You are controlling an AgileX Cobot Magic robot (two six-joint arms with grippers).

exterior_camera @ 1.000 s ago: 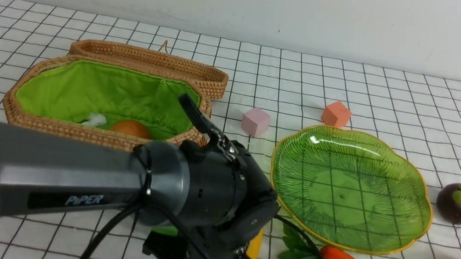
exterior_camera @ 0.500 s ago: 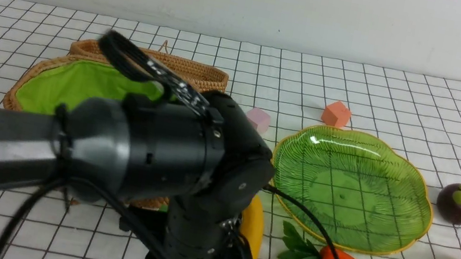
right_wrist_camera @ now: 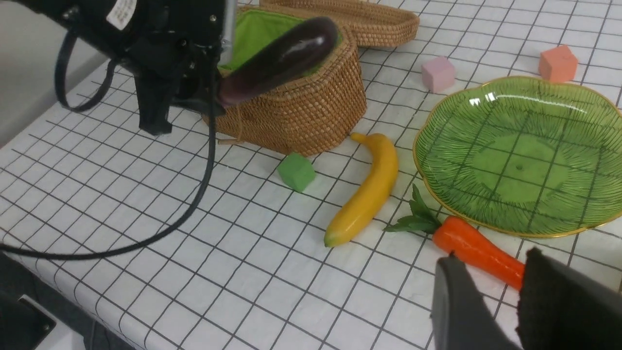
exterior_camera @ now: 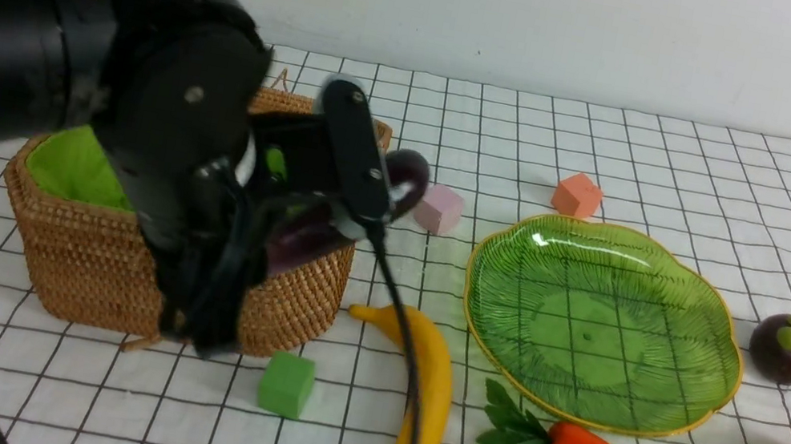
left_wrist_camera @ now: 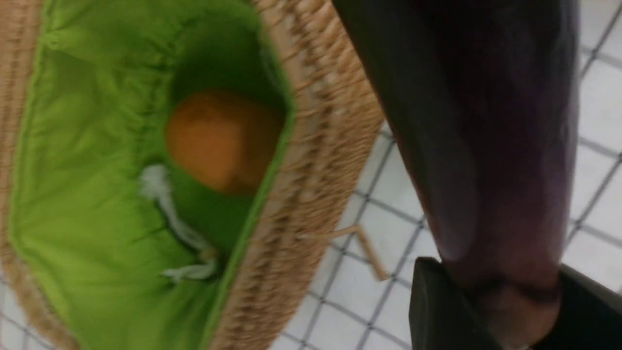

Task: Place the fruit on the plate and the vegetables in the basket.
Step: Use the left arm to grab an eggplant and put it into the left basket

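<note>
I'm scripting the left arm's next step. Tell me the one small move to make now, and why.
Probably shift the left gripper a little, to bring it over the basket before opening. It is shut on the eggplant, which in the left wrist view hangs beside the wicker rim rather than above the green lining, where the potato already lies.

The basket [exterior_camera: 80, 256] is rough woven wicker, its lining [exterior_camera: 71, 169] matt cloth. The plate [exterior_camera: 588, 329] is glossy ribbed glass, the eggplant [right_wrist_camera: 286, 53] smooth and shiny.
</note>
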